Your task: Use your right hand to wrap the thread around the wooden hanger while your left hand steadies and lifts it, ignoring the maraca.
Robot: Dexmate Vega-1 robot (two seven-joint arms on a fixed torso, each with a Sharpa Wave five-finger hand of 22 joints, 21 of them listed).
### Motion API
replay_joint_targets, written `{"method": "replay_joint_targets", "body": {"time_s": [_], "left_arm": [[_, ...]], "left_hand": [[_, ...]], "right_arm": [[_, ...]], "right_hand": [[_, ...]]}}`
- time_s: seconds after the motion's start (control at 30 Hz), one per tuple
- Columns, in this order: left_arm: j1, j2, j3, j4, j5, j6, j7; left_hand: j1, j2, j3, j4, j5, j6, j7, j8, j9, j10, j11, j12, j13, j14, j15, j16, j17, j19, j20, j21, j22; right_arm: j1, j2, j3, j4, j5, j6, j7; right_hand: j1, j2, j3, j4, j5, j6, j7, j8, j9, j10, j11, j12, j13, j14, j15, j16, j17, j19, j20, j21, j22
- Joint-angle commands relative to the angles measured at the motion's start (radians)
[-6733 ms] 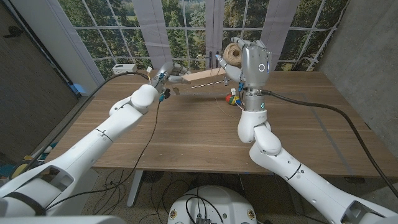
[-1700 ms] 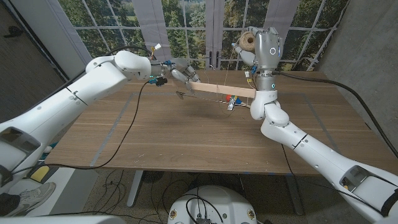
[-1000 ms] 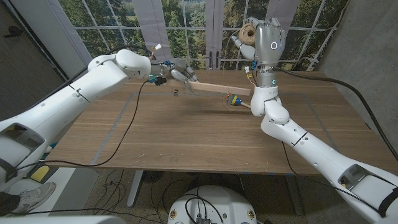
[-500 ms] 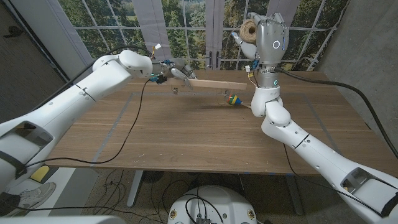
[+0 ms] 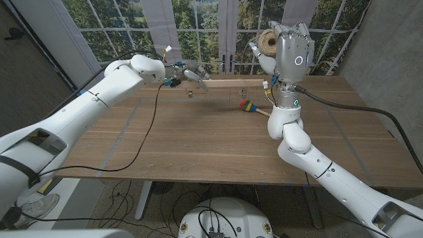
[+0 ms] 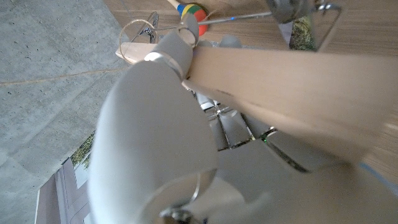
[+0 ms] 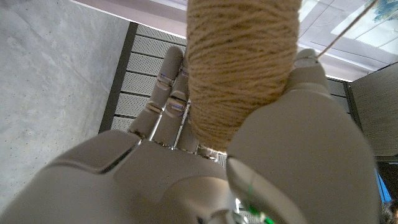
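My left hand (image 5: 188,75) grips one end of the wooden hanger (image 5: 231,83), a pale bar held level above the table's far side. A metal clip (image 5: 190,93) hangs below the held end. In the left wrist view the hand (image 6: 161,143) wraps the wooden hanger (image 6: 280,93). My right hand (image 5: 291,51) is raised high, holding a spool of tan thread (image 5: 268,41). The right wrist view has the hand (image 7: 205,174) closed round the spool of thread (image 7: 239,68), a thin strand leaving it. The striped maraca (image 5: 248,106) lies on the table below the hanger.
The wooden table (image 5: 198,145) spreads wide in front of the arms. A black cable (image 5: 142,132) trails from my left wrist over its left half. A window wall stands behind the table and a grey concrete wall to the right.
My left hand has levelled the hanger and shifted it slightly. My right hand with the spool has risen and shifted slightly right. The maraca now lies uncovered on the table.
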Motion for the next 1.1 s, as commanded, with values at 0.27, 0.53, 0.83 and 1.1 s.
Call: {"method": "replay_joint_targets", "body": {"time_s": [0.27,0.53,0.83,1.1], "left_arm": [[0.021,-0.023,-0.023,-0.009,-0.043,-0.026,0.056],[0.051,-0.034,-0.051,-0.023,-0.079,-0.054,0.091],[0.081,-0.036,-0.073,-0.053,-0.100,-0.079,0.134],[0.107,-0.039,-0.094,-0.071,-0.134,-0.087,0.163]], "left_hand": [[-0.001,0.166,0.157,0.139,-0.003,0.009,0.000,-0.001,0.007,0.002,0.001,-0.006,0.004,0.263,-0.173,-0.021,-0.030,0.022,-0.112,-0.003,0.000],[-0.001,0.166,0.160,0.140,-0.003,0.009,-0.002,-0.002,0.010,0.003,0.000,-0.005,0.004,0.268,-0.171,-0.026,-0.038,0.028,-0.114,-0.004,0.001],[-0.003,0.164,0.161,0.141,-0.004,0.014,-0.003,-0.003,0.009,0.003,-0.002,-0.003,0.005,0.269,-0.171,-0.028,-0.038,0.031,-0.114,-0.005,0.002],[-0.006,0.163,0.162,0.144,-0.004,0.015,-0.003,-0.006,0.009,0.002,-0.007,-0.002,0.004,0.271,-0.170,-0.029,-0.036,0.033,-0.114,-0.006,0.002]], "right_arm": [[-0.254,0.047,0.022,-0.116,-0.017,-0.078,-0.038],[-0.308,0.080,0.036,-0.095,0.062,-0.080,-0.029],[-0.311,0.104,0.055,-0.035,0.180,-0.054,-0.010],[-0.295,0.103,0.059,0.019,0.271,-0.034,0.020]], "right_hand": [[0.310,0.318,-0.007,-0.002,0.007,0.087,-0.086,0.001,0.005,0.026,-0.017,-0.004,0.009,0.113,-0.132,-0.002,0.006,-0.009,-0.140,0.008,0.002],[0.314,0.318,-0.010,-0.001,0.008,0.085,-0.083,0.000,0.005,0.026,-0.010,-0.009,0.011,0.114,-0.132,-0.004,0.009,-0.012,-0.139,0.012,0.002],[0.316,0.320,-0.013,0.000,0.008,0.089,-0.076,0.002,0.005,0.030,-0.007,-0.012,0.014,0.116,-0.131,-0.007,0.012,-0.013,-0.138,0.016,0.001],[0.318,0.320,-0.016,0.002,0.009,0.087,-0.076,0.001,0.005,0.031,-0.008,-0.015,0.017,0.117,-0.131,-0.009,0.014,-0.014,-0.138,0.020,0.000]]}}
